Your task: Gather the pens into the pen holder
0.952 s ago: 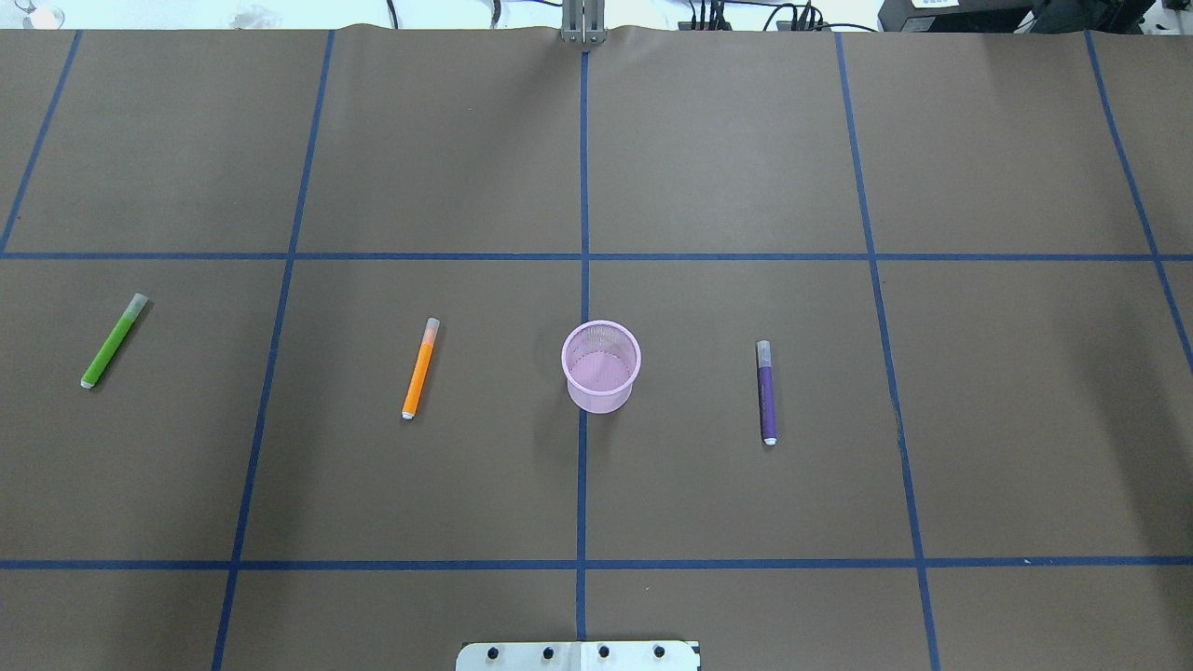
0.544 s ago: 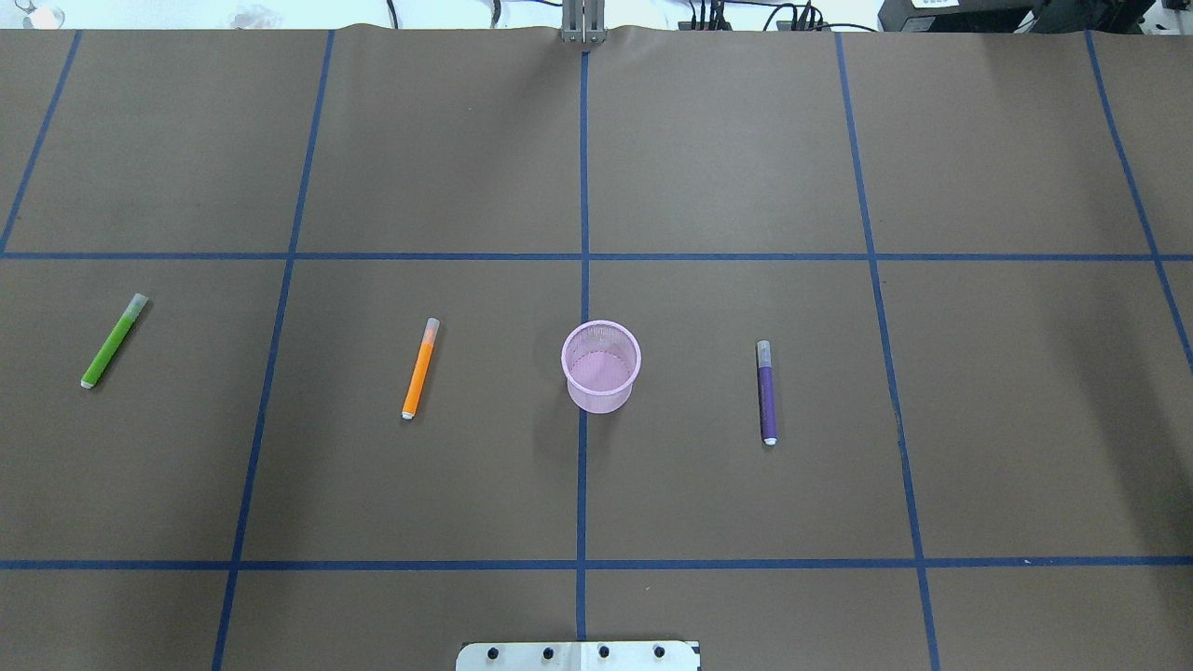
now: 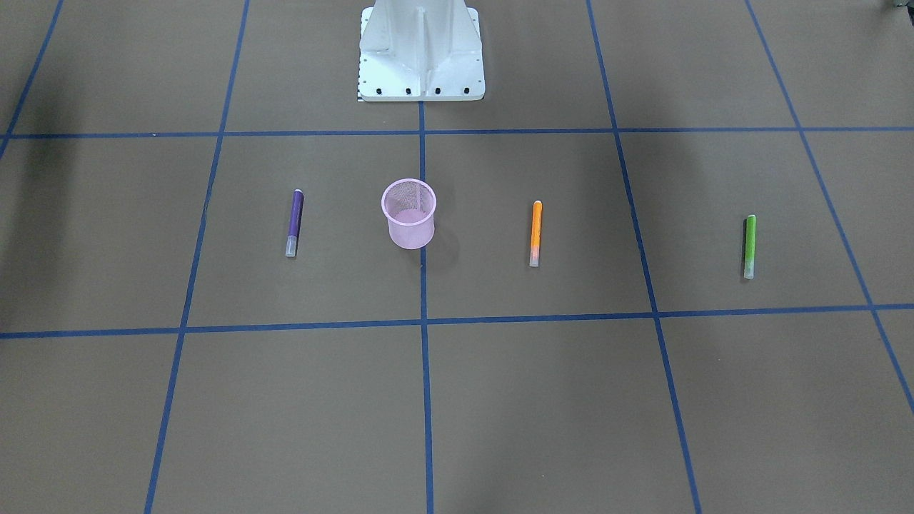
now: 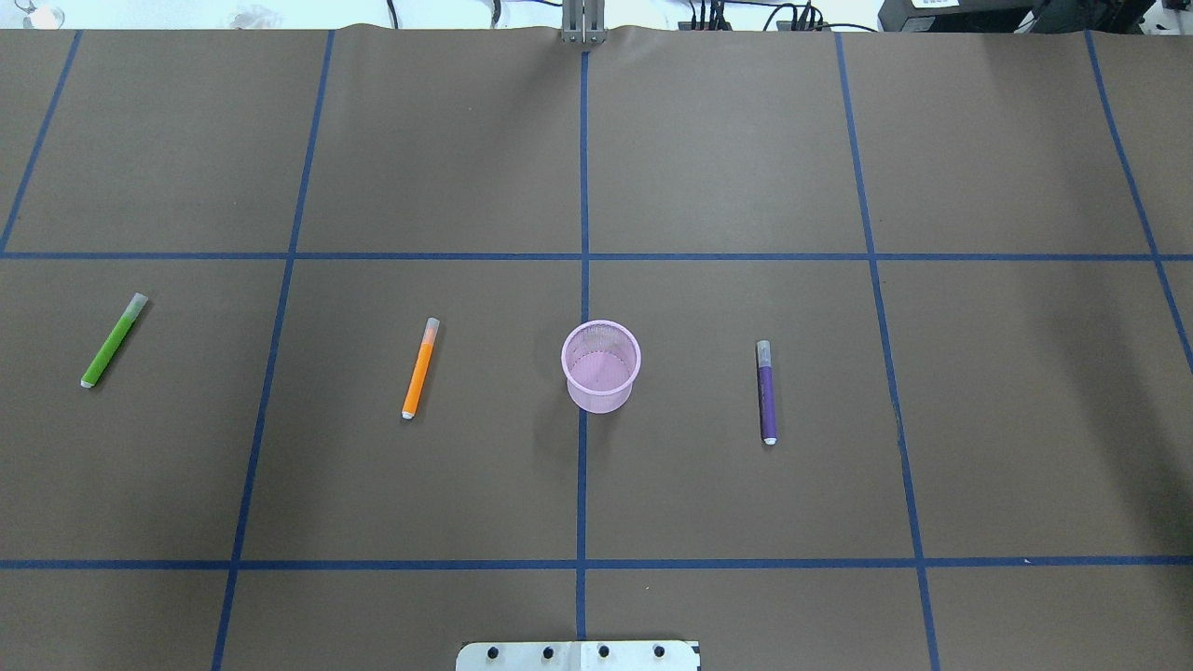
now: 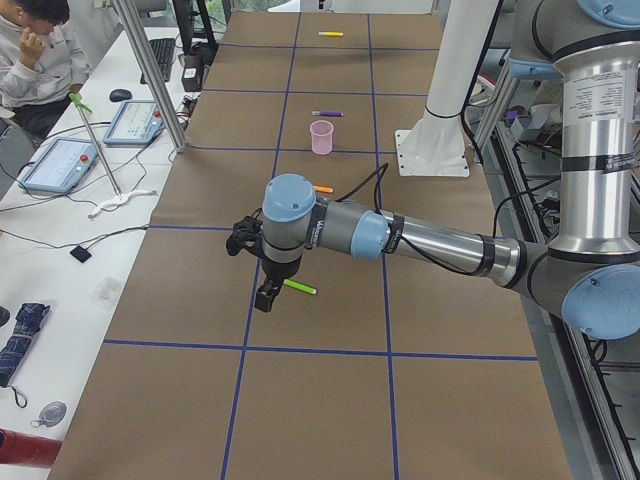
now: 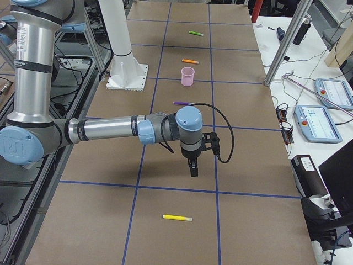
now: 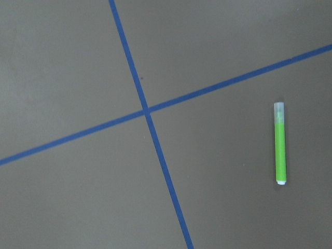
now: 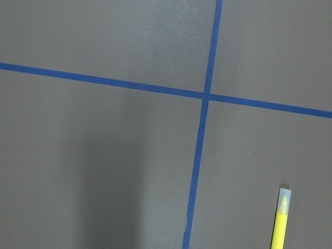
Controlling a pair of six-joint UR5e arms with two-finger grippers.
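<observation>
The pink mesh pen holder (image 4: 597, 401) stands upright at the table's middle, also in the front view (image 3: 412, 232). An orange pen (image 4: 420, 368) and a green pen (image 4: 114, 340) lie to its left, a purple pen (image 4: 766, 391) to its right. A yellow pen (image 6: 177, 218) lies far out on the right end and shows in the right wrist view (image 8: 280, 220). My left gripper (image 5: 268, 295) hangs above the table beside the green pen (image 5: 299, 288). My right gripper (image 6: 193, 168) hangs between the purple pen (image 6: 183, 103) and the yellow pen. I cannot tell whether either is open or shut.
The white robot base (image 3: 421, 50) stands at the table's near edge in front of the holder. Blue tape lines grid the brown table. A side bench with teach pendants (image 5: 58, 165) and a seated operator (image 5: 35, 50) lies along the far side.
</observation>
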